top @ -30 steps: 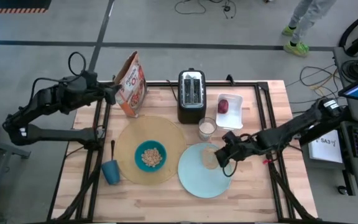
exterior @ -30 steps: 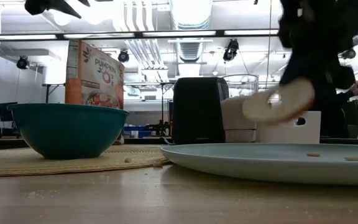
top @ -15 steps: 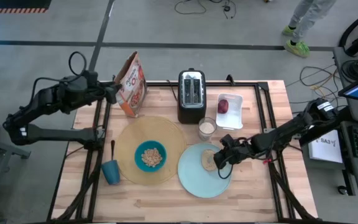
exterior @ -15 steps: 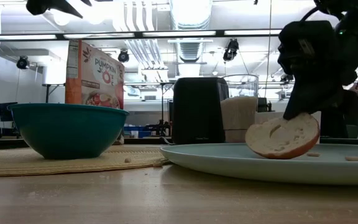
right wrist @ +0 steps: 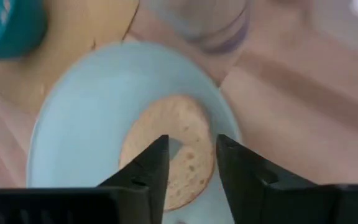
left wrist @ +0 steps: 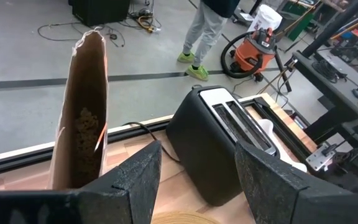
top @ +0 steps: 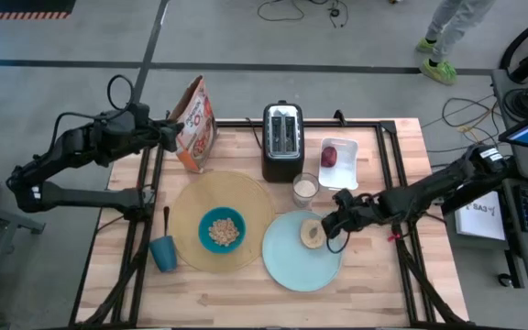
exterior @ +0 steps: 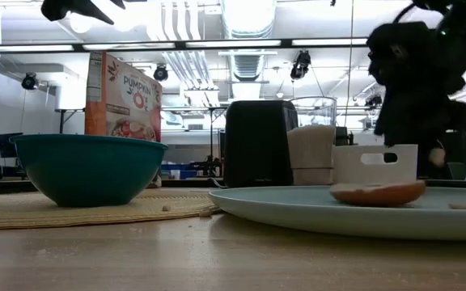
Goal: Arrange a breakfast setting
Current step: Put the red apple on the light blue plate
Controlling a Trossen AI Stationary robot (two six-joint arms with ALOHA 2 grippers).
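The bread (top: 313,233) lies flat on the plate (top: 287,266), near the rim closest to the glass (top: 304,189) — in the low view it rests on the plate (exterior: 298,214) as a low tan mound (exterior: 377,193). The right gripper (top: 330,226) hangs just above it, fingers (right wrist: 149,163) parted with a narrow gap and nothing between them; the bread (right wrist: 168,151) shows through that gap, apart from both tips.

The plate sits just beside the placemat (top: 193,197), which carries the bowl (top: 221,229) with cereal in it. The cup (top: 163,253) stands off the mat's edge, and the spoon (top: 166,219) stands in the cup. The fruit (top: 329,156) rests in a white tray (top: 346,165) beside the toaster (top: 281,139).

The left gripper (top: 174,133) waits at the far left of the table, by the cereal bag (top: 194,124) — its fingers (left wrist: 132,180) are spread and hold nothing.
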